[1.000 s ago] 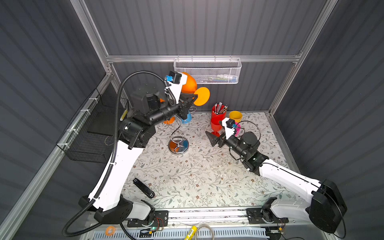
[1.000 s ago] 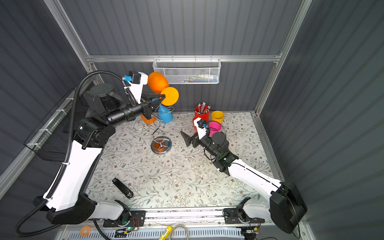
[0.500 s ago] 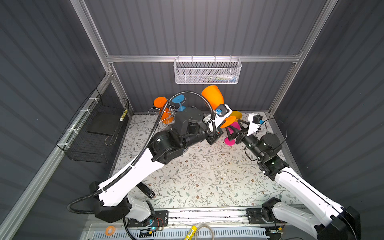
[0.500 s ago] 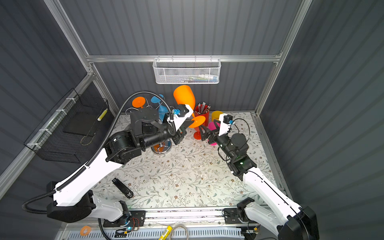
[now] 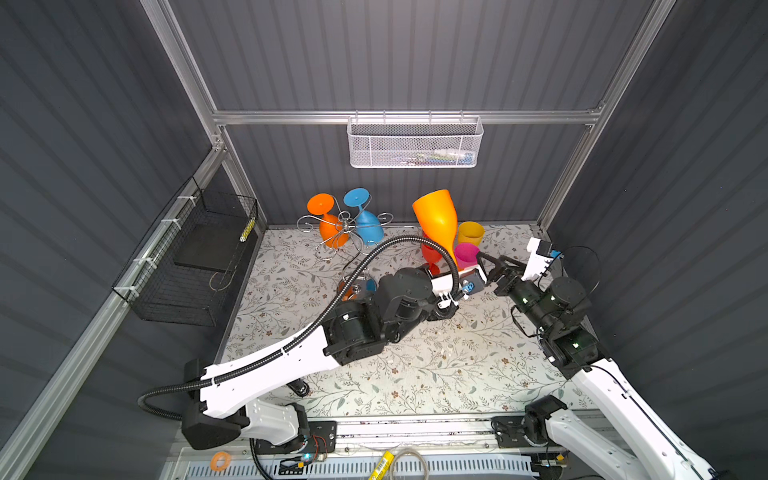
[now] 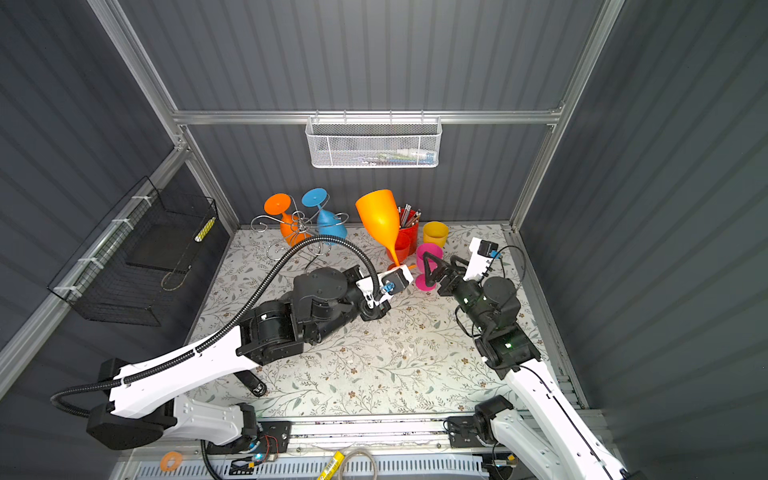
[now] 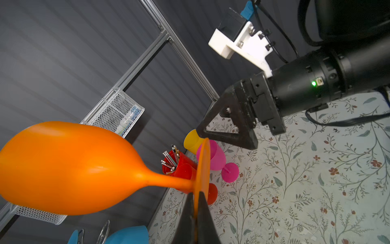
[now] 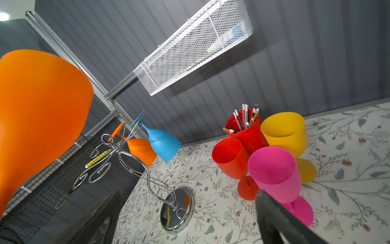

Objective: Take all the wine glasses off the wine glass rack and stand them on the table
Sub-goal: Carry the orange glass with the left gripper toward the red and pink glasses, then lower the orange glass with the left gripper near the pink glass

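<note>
The main step looks done. The orange wine glass is clear of the wine glass rack and well apart from it, raised over the table at about 1 o'clock in both top views. Its bowl is up and tilted. The left gripper has its jaws clenched on the rim of the glass's flat foot. The right gripper sits just beside that foot at its 3 o'clock, jaws spread wide and holding nothing; whether they touch the foot I cannot tell. What is left, I judge, is either to pass the glass to the right jaws or to stand it on the table. The rack stands at 11 o'clock and still carries two glasses hung upside down, the hanging orange glass and the blue glass.

Containers:
- The red cup, at 1 o'clock on the table, holds a bunch of pencils.
- The red goblet, pink goblet and yellow goblet stand crowded around it. The red and pink ones look empty, and so does the yellow one.
- The white mesh basket, on the back rail at 12 o'clock, holds a few small items too blurred to name.
- The black wire basket, on the wall at 9 o'clock, holds a yellow stick-like object.
</note>
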Controlling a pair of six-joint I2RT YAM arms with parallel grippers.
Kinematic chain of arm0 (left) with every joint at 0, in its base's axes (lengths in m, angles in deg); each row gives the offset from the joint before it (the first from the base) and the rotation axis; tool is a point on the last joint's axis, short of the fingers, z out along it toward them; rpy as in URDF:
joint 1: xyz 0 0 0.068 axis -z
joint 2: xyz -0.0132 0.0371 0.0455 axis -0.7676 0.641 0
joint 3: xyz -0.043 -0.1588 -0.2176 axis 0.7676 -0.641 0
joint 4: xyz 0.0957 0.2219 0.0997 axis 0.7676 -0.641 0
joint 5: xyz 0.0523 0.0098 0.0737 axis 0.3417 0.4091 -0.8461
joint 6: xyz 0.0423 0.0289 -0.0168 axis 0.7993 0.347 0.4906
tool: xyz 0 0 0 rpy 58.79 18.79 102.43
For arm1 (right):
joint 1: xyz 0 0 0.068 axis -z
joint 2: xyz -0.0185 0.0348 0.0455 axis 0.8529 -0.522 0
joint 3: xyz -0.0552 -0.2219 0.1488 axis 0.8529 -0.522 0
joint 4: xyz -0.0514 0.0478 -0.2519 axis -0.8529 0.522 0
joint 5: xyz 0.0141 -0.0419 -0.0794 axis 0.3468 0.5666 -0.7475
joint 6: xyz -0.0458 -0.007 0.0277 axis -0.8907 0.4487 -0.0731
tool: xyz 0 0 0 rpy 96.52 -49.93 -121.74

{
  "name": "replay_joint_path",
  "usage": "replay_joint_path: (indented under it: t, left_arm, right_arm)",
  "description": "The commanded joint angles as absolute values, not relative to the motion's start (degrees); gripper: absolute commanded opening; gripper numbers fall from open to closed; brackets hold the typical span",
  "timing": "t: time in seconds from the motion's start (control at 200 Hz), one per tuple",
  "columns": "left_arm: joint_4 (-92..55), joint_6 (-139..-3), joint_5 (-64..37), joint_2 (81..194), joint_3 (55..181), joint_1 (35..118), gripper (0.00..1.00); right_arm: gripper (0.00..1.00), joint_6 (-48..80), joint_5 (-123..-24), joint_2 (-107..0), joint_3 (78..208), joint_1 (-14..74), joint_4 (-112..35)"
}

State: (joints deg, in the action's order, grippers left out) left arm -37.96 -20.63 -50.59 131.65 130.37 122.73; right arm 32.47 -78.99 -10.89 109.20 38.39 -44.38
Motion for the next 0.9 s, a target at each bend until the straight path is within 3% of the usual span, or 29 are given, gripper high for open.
replay_joint_path:
  t: [0.0,0.22,0.891]
  left_arm:
    - [-28.0,-15.9,-53.6,128.3,127.6,123.8,0.0]
    - [-17.4,-9.3,-57.2,126.4,116.5,125.1,0.0]
    - [3.2,3.1,-72.8,131.6,102.8,128.4,0.0]
  right_arm:
    - [0.99,37.5,-78.2,-10.6,112.0,39.0,-39.1]
    - [0.97,44.6,-75.4,-10.9,113.1,39.1,-35.9]
    - [0.79,60.4,-65.0,-11.7,109.8,39.4,-40.2]
